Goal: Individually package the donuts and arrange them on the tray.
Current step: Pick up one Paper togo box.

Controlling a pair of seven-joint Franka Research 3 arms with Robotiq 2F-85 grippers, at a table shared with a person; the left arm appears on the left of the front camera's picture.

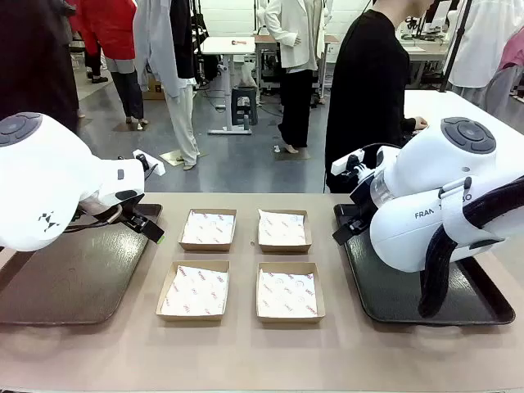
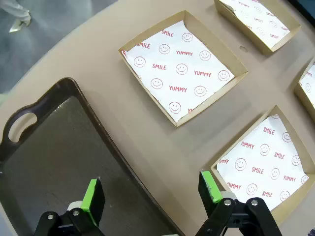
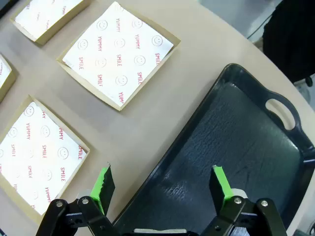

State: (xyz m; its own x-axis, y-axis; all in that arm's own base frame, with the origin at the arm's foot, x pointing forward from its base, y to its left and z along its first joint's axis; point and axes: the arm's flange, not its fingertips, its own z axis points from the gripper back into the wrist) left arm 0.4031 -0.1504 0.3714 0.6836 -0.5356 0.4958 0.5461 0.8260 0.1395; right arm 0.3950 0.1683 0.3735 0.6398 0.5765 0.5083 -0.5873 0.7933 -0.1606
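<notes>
The donuts are out of view. Four shallow brown boxes lined with smiley-print paper lie two by two mid-table, such as the near left box and the far right box. A dark tray lies at the left and another dark tray at the right. My left gripper hangs open over the left tray's inner rim, beside a box. My right gripper hangs open over the right tray's inner rim. Nothing sits between either pair of fingers.
A person in black stands at the far right side, one hand on a white table behind. Both trays hold nothing. Bare tabletop runs along the near edge and between the boxes and trays.
</notes>
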